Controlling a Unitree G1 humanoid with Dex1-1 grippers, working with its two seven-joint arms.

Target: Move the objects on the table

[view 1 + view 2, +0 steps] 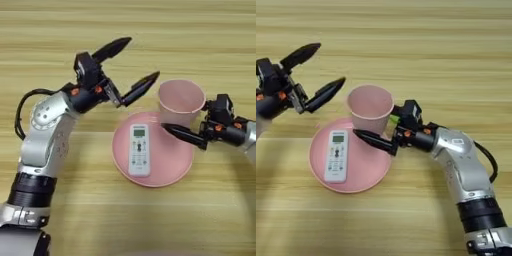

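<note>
A: Where's the cup [370, 107]?

B: Upright over the plate's [368, 176] far right rim; I can't tell if it touches the rim or is clear of it. The right gripper [376, 131] is at its right side — one finger [373, 139] crosses in front of its base, the other looks hidden behind, so the jaws seem to straddle it; whether they pinch it I cannot tell.

A: And the left?

B: The left gripper [134, 67] hangs above the desk [100, 220] left of the cup, jaws spread wide, holding nothing; the right arm is nearer.

A: Counts?

B: One cup, one plate, one white remote [139, 150] — lying on the plate, long axis pointing away from the robot.

The remote [139, 149] lies on the plate's [170, 172] left half; the right gripper's jaws seem to straddle the cup [181, 102] over the plate's far right rim.
</note>
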